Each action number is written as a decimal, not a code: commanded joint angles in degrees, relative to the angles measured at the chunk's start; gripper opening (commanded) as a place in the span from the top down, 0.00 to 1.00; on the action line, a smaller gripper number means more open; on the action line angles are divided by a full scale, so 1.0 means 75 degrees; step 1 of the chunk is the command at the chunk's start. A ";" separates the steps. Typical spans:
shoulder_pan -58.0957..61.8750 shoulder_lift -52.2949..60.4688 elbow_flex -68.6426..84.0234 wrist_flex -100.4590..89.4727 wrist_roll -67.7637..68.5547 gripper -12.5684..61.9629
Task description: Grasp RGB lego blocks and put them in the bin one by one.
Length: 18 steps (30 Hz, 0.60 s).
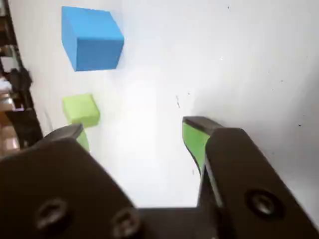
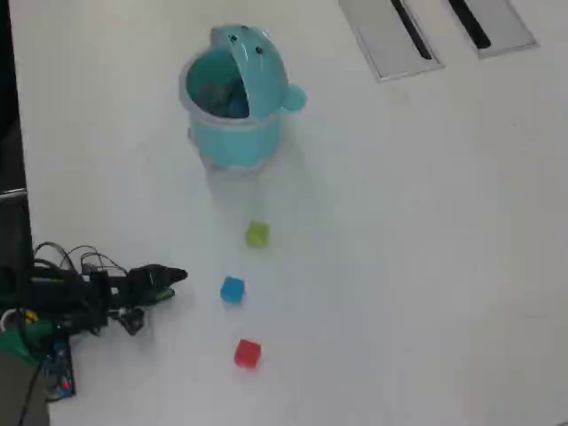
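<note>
Overhead view: hand (image 2: 177, 276) low at left of table (image 2: 426, 266), jaws apart, holding nothing. Blue block (image 2: 232, 289) just right of hand; red (image 2: 248, 352) below, green (image 2: 257, 234) above. Bin (image 2: 232, 133) farther up, lid open, contents unclear. Wrist view missed red block and bin.

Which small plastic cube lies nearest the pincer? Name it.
The small blue plastic cube. In the overhead view it sits just past the pincer, between the yellow-green plastic cube, which lies farther toward the light teal round bin, and the red plastic cube.
</note>
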State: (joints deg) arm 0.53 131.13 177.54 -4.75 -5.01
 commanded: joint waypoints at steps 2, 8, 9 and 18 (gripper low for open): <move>0.0000 0.0352 0.0551 0.0445 0.0199 0.37; 0.0012 0.0352 0.0551 0.0445 0.0199 0.37; 0.0000 0.0352 0.0551 0.0445 0.0199 0.37; -0.0070 0.0352 0.0551 0.0445 0.0199 0.37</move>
State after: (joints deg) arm 0.35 131.13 177.54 -4.75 -5.01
